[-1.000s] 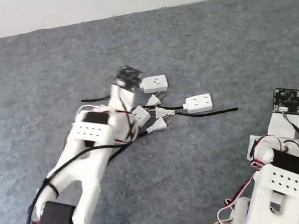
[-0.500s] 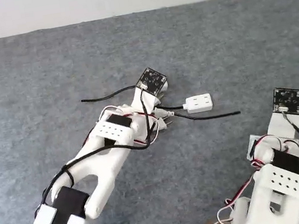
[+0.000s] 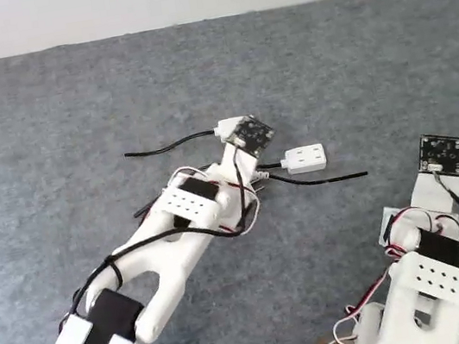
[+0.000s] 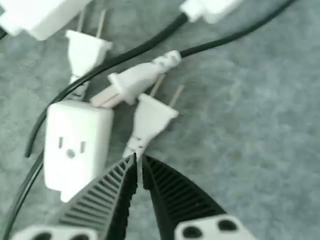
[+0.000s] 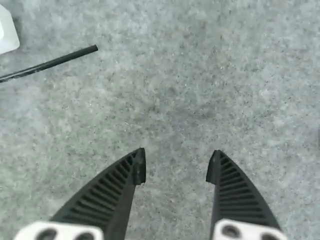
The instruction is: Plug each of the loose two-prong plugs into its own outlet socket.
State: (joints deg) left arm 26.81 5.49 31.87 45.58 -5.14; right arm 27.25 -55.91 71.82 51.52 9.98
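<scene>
In the left wrist view several white two-prong plugs lie tangled with black cords on the grey carpet. My left gripper (image 4: 139,162) is shut on the tail of the nearest plug (image 4: 151,116), whose prongs point away from it. A white outlet socket (image 4: 75,145) lies right beside that plug. A second plug (image 4: 136,80) lies crosswise just beyond it, and a third plug (image 4: 84,49) lies farther off. In the high view the left arm (image 3: 191,206) covers the plug cluster, with another socket (image 3: 304,157) to its right. My right gripper (image 5: 175,167) is open above bare carpet.
A black cord (image 3: 322,177) runs across the carpet below the right-hand socket; its loose end (image 5: 55,61) lies ahead of the right gripper. More sockets (image 4: 42,15) sit at the far side of the cluster. The right arm (image 3: 432,266) stands at the lower right.
The left arm has swung to the right and now covers the plug cluster. The right arm has not moved.
</scene>
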